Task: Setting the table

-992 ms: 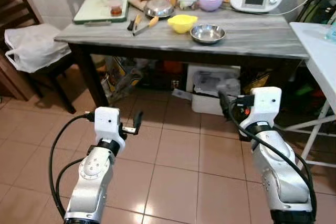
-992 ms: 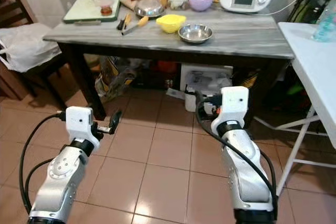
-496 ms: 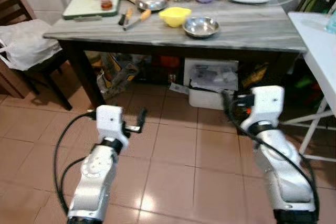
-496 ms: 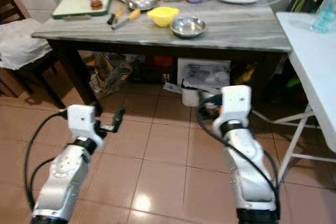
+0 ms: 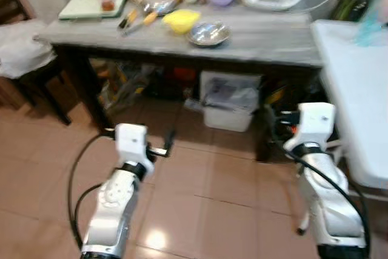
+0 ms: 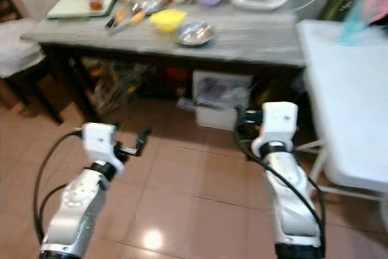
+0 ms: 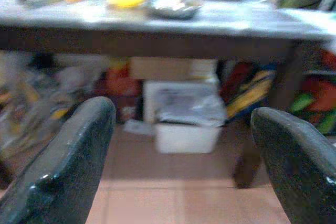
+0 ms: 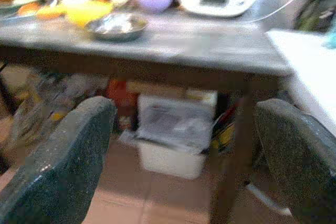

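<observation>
In the head views, the steel bowl [image 5: 208,33] and yellow bowl [image 5: 181,20] are seen upper centre on the grey table [image 5: 267,40], both arms held low over the tiles. In the wrist views, the left gripper [image 7: 181,156] and right gripper [image 8: 186,150] are each shown spread wide, nothing gripped.

Terracotta tile floor [image 5: 230,180] catching glare | grey wood-grain desk [image 5: 267,34] on dark legs standing ahead | white folding table [image 5: 357,89] flanking at right | dark chair [image 5: 36,71] sitting at left
</observation>
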`<state>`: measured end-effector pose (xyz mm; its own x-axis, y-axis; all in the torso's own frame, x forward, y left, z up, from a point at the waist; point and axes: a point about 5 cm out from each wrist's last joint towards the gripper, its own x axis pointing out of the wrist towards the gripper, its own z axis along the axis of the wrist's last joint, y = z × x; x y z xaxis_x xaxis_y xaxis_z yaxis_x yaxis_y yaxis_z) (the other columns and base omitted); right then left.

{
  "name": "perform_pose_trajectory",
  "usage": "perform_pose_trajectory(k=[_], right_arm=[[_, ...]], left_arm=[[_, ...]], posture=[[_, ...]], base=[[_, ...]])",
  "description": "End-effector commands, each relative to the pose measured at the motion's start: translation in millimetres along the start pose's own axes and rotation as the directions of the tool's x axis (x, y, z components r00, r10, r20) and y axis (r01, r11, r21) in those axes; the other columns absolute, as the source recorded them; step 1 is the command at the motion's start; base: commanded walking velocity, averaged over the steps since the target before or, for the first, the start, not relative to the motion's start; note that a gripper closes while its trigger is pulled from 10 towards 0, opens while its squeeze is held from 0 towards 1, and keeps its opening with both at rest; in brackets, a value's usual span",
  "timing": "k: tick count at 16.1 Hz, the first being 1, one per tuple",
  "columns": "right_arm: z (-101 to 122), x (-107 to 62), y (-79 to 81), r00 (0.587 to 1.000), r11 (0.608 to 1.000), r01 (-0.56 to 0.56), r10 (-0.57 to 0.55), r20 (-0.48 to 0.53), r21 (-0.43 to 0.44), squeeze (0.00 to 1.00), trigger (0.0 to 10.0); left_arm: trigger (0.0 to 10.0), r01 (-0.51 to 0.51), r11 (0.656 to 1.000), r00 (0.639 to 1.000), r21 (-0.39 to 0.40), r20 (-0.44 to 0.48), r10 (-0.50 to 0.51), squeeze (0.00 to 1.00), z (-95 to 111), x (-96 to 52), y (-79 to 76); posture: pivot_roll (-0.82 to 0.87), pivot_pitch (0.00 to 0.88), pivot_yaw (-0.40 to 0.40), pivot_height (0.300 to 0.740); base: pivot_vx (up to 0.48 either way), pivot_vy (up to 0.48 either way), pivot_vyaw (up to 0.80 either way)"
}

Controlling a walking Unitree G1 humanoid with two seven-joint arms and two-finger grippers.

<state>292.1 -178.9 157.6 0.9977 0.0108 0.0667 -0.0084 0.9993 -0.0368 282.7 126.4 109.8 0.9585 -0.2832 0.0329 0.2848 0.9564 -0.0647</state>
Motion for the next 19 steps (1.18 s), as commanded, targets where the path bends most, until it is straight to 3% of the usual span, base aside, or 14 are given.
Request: perform_pose_trajectory(k=[1,19], right_arm=[[-0.4,-0.8,8.4,1.0,0.999,-0.031,0.031,0.0,0.026,0.0,10.0],[1.0,-0.5,6.8,0.999,0.998,-0.032,0.032,-0.013,0.05,0.0,10.0]], left_arm=[[10.0,-0.025,1.0,1.0,0.015,-0.011,0.025,0.0,-1.1,-3.5,8.7],[10.0,-0.02,1.0,1.0,0.001,-0.021,0.02,0.0,-3.0,-2.0,6.1]], posture=[[-0.06,0.083,0.037,0.74],[-0.07,0.09,0.039,0.74]], base=[[0.0,-0.48,0.0],[0.0,-0.48,0.0]])
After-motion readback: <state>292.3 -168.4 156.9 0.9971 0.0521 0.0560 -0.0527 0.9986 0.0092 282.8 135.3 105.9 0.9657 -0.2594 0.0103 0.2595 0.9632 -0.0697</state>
